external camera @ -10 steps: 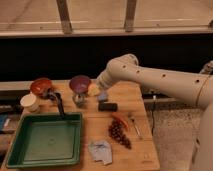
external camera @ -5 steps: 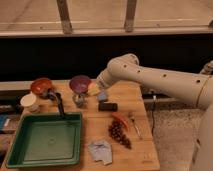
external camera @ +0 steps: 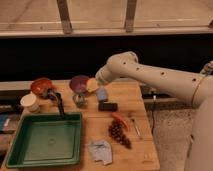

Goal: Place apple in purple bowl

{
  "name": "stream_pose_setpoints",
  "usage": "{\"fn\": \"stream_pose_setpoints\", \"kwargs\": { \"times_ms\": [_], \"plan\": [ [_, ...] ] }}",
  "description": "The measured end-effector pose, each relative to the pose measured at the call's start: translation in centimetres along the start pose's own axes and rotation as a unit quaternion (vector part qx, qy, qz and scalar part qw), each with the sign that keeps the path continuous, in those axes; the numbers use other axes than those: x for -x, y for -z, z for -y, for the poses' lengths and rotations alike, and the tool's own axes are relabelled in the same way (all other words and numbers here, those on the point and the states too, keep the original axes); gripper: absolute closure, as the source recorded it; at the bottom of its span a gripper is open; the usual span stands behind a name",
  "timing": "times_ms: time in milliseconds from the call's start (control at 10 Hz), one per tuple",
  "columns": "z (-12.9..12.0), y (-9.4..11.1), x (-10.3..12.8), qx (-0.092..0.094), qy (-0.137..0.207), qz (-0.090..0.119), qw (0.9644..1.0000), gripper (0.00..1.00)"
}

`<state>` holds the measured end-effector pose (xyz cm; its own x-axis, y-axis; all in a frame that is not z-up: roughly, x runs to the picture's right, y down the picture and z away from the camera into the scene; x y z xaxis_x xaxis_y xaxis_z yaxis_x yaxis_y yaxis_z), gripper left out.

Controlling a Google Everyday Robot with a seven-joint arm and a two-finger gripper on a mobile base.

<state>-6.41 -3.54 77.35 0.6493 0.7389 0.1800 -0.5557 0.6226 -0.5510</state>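
Between purple bowl (external camera: 79, 83) and black block (external camera: 107, 106) hangs the gripper (external camera: 102, 94), state unclear, by apple (external camera: 92, 84).

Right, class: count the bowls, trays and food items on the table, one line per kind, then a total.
Bowls: 2, purple bowl and orange bowl
Trays: 1, green tray
Food items: 3, apple, grape bunch, chili pepper
Total: 6
The gripper is by the apple, beside the purple bowl, state unclear.
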Motion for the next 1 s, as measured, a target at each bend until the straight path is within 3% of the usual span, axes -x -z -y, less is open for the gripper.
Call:
{"fn": "stream_pose_setpoints", "kwargs": {
  "times_ms": [600, 1000],
  "plan": [
    [2.4, -3.9, 3.5, 0.051, 0.034, 0.011, 0.9980, 0.89],
    [4.0, -8.5, 4.5, 0.093, 0.044, 0.006, 0.9947, 0.89]
  ]
}}
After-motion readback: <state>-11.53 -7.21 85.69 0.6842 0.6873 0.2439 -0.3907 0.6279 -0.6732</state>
